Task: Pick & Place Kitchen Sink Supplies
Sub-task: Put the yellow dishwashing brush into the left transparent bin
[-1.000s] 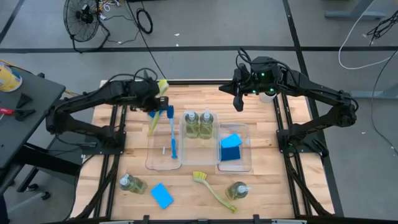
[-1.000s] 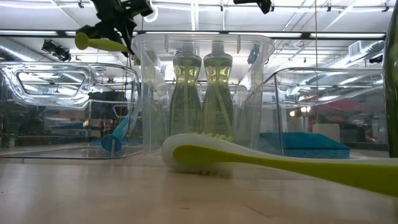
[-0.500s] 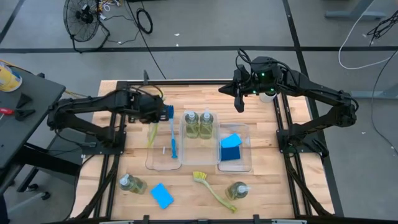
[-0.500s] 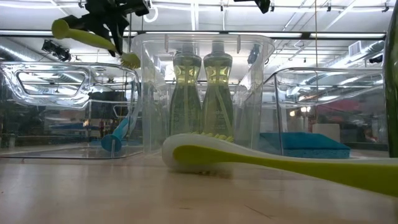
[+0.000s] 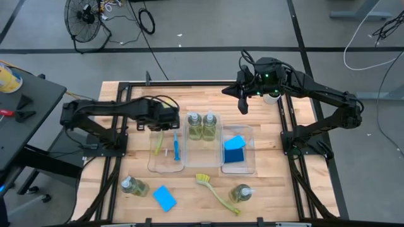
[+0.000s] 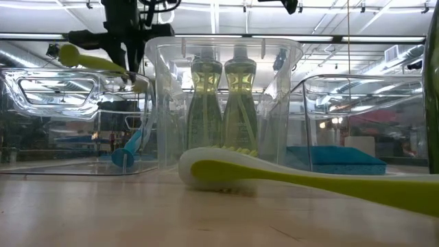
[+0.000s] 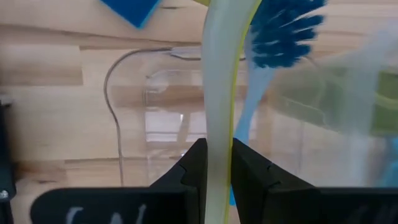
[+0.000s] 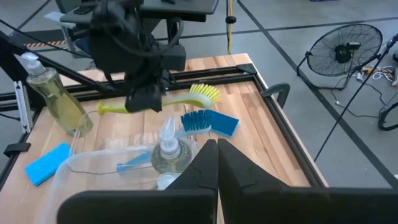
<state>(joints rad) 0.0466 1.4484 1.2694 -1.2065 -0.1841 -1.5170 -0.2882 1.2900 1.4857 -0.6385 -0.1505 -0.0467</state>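
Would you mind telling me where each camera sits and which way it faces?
High: overhead, straight down; both arms, left gripper.
Low: table height, level; yellow-green brush held above.
Left wrist: down past its fingers gripping that brush.
Right wrist: across the table; shut right gripper.
All four show that brush.

We see a yellow-green dish brush (image 5: 157, 140) with a pale handle beside a blue dish brush (image 5: 175, 142), and blue sponges (image 5: 234, 150) in a clear tray (image 5: 252, 165). The pump bottles (image 5: 202, 125) hold yellow-green soap, and the table (image 5: 202, 94) is light striped wood under black arms.
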